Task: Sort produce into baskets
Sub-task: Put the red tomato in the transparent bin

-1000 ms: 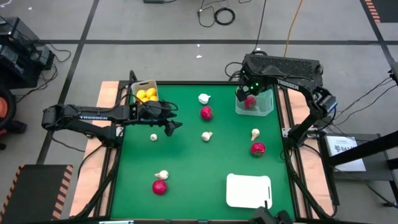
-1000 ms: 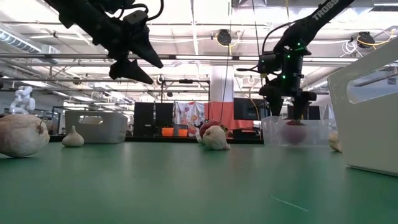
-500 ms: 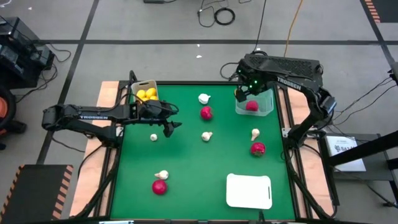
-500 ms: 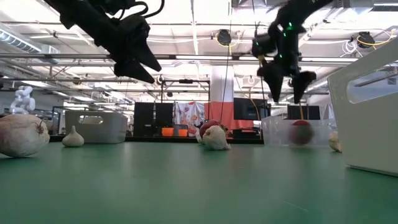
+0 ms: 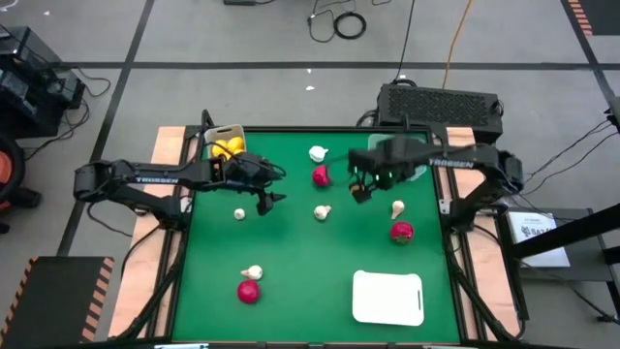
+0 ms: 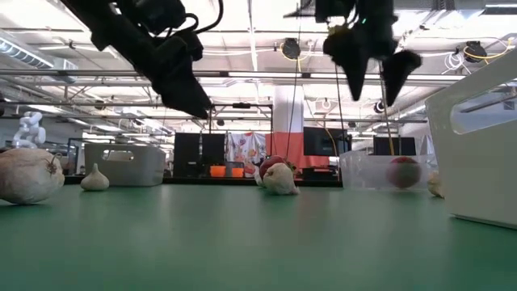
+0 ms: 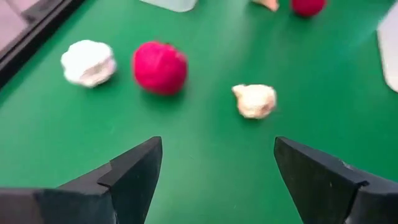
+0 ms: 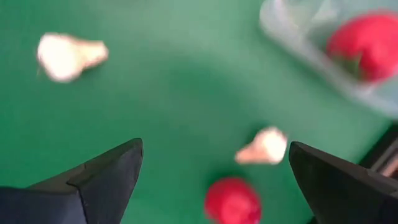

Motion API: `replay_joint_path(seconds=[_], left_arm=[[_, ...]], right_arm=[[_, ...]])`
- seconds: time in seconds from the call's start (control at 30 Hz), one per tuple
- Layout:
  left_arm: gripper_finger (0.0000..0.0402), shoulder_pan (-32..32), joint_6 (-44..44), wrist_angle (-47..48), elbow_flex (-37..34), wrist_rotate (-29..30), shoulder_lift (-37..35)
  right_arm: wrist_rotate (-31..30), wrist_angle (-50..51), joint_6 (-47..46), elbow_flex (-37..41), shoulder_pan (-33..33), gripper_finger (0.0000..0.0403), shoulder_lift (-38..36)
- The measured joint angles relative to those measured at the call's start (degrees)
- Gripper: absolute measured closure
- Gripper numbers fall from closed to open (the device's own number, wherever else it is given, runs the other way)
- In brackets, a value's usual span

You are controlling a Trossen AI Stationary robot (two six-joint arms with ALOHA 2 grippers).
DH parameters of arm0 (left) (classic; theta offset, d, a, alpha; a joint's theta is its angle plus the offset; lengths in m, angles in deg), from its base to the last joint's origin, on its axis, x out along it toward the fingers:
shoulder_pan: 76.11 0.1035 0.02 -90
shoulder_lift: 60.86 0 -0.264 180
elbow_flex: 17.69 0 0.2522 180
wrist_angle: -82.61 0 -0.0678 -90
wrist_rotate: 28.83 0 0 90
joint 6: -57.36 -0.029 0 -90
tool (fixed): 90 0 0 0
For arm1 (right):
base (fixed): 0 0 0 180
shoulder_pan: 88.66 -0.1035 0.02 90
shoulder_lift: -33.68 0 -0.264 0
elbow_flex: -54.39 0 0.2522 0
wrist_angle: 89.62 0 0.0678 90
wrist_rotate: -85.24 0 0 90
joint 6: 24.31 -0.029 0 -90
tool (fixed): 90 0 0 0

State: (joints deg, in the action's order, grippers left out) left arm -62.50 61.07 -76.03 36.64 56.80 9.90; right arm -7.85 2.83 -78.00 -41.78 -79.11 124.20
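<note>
Hovering left gripper (image 5: 266,194): fingers (image 7: 134,171) apart, nothing between them, above the green counter (image 5: 310,252) just beside the whitish bin.
Right gripper (image 5: 360,184): fingers (image 8: 106,174) spread wide and empty, in the air between the clear bin and the middle of the counter.
Whitish bin (image 5: 225,145): at the far left corner, yellow lemons (image 5: 226,148) inside.
Clear bin (image 6: 384,171): at the far right corner, largely hidden from above by the right arm; one red fruit (image 6: 401,171) inside.
White tray (image 5: 387,297): near right corner, nothing lying in it.
Loose red fruits: one far centre (image 5: 321,176), one right of centre (image 5: 401,232), one near left (image 5: 249,291).
Loose garlic bulbs: far centre (image 5: 318,153), centre (image 5: 322,211), right (image 5: 397,207), left (image 5: 239,213), near left (image 5: 253,273) just beside the red fruit there.
</note>
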Motion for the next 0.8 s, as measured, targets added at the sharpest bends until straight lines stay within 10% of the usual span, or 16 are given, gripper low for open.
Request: replay_joint_path(seconds=[0.33, 0.8], left_arm=[[0.0084, 1.06, -1.44, -4.87, 0.02, -8.51, 4.25], [0.0084, 1.06, -1.00, -7.29, 0.02, -12.36, 4.95]], right_arm=[[0.71, 5.83, -31.20, 2.89, -16.67, 0.0009, -0.28], [2.27, -9.22, -40.49, 24.19, -19.96, 0.0009, -5.45]])
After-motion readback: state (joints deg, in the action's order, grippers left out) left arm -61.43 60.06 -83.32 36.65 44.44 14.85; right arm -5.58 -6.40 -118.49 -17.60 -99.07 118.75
